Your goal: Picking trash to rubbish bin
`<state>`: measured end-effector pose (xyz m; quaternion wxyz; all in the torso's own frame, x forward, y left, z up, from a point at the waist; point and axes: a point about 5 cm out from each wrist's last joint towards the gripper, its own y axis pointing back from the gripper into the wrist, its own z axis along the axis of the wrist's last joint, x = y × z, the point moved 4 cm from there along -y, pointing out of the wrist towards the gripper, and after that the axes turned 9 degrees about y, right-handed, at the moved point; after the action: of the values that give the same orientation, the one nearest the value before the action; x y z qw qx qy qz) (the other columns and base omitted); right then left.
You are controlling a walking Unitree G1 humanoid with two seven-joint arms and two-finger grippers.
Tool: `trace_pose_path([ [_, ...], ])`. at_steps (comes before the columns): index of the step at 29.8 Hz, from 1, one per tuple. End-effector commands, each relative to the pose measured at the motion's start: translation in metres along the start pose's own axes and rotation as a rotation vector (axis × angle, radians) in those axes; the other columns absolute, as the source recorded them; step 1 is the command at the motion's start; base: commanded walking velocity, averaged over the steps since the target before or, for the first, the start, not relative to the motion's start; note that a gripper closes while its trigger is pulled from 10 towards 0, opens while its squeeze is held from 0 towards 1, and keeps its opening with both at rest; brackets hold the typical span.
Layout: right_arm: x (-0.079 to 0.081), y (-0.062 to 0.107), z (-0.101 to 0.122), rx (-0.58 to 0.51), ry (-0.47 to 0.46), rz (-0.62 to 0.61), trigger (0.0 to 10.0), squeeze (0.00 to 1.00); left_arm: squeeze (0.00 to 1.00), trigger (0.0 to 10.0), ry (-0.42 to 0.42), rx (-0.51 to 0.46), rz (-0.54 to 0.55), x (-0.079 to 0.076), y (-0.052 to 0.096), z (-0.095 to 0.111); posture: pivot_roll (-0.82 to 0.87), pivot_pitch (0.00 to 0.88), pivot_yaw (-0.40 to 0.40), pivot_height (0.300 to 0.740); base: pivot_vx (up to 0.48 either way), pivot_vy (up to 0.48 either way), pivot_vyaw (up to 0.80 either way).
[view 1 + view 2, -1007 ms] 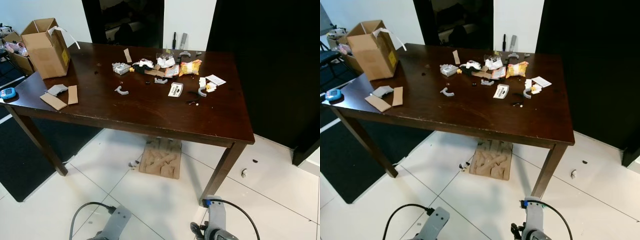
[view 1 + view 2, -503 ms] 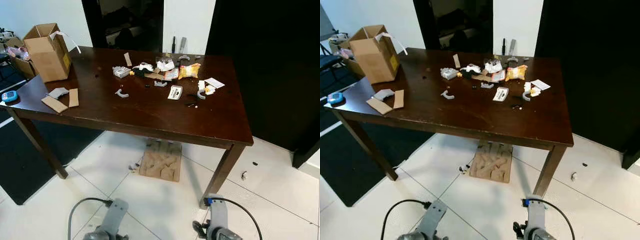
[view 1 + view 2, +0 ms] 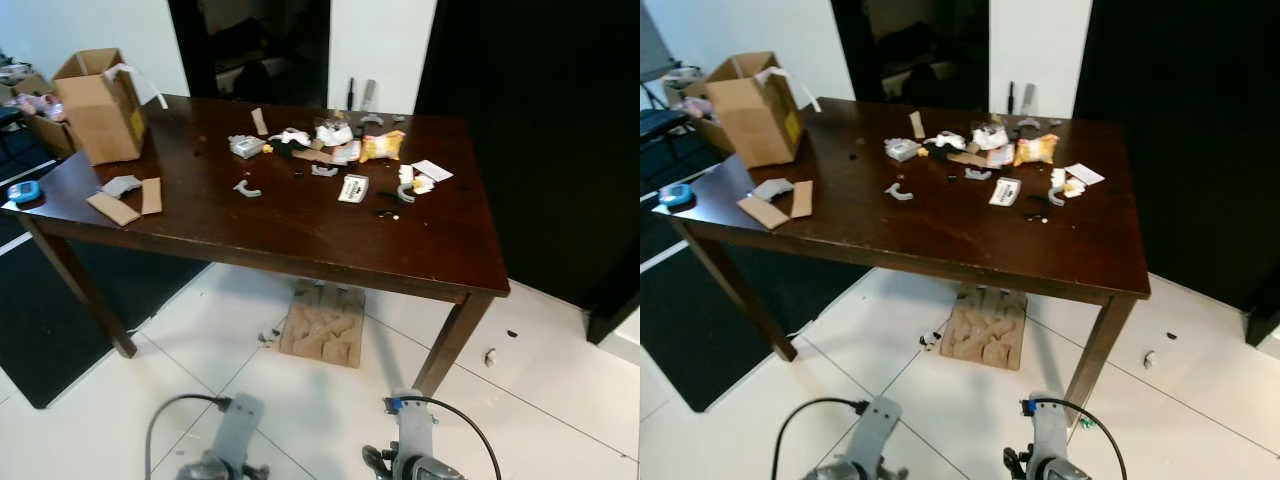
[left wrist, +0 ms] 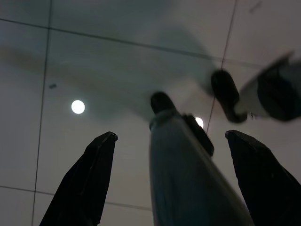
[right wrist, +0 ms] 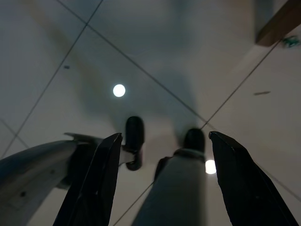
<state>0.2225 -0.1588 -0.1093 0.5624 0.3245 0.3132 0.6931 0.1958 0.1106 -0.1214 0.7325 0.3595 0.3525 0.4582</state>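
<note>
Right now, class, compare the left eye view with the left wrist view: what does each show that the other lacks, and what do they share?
Left eye view: the dark wooden table, an open cardboard box at its left end, scattered trash across its far middle, and a cardboard piece lying underneath. Left wrist view: the left gripper with its black fingers spread apart, plus light spots reflected off the tiles. Shared: the white tiled floor.

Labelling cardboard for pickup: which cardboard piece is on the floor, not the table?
The moulded cardboard insert lying on the white tiles under the table. The open cardboard box and the two flat cardboard strips sit on the tabletop at its left end.
</note>
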Motion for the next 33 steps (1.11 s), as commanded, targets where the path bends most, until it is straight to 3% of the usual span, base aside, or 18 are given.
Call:
trace_pose_path([
  [1, 0.007, -0.001, 0.0, 0.012, 0.024, 0.025, 10.0, 0.0, 0.0, 10.0, 0.024, -0.003, 0.002, 0.001, 0.001, -0.003, -0.05, 0.0, 0.02, 0.74, 0.0, 0.0, 0.0],
  [8, 0.017, -0.003, -0.004, 0.029, 0.07, 0.047, 10.0, 0.0, 0.0, 10.0, 0.04, 0.0, 0.018, 0.01, 0.004, -0.007, -0.04, 0.0, 0.02, 0.74, 0.0, 0.0, 0.0],
  [14, 0.01, -0.001, -0.011, 0.043, 0.036, 0.027, 10.0, 0.0, 0.0, 10.0, 0.047, -0.016, 0.003, 0.008, 0.004, -0.009, -0.02, 0.0, 0.02, 0.74, 0.0, 0.0, 0.0],
  [20, 0.011, 0.0, -0.013, 0.049, 0.026, 0.029, 10.0, 0.0, 0.0, 10.0, 0.115, -0.037, 0.005, 0.011, 0.005, -0.01, 0.0, 0.0, 0.018, 0.74, 0.0, 0.0, 0.0],
  [33, 0.013, 0.002, -0.028, 0.092, 0.031, 0.043, 10.0, 0.0, 0.0, 10.0, 0.157, -0.004, -0.008, 0.007, 0.008, -0.032, 0.01, 0.0, -0.012, 0.74, 0.0, 0.0, 0.0],
])
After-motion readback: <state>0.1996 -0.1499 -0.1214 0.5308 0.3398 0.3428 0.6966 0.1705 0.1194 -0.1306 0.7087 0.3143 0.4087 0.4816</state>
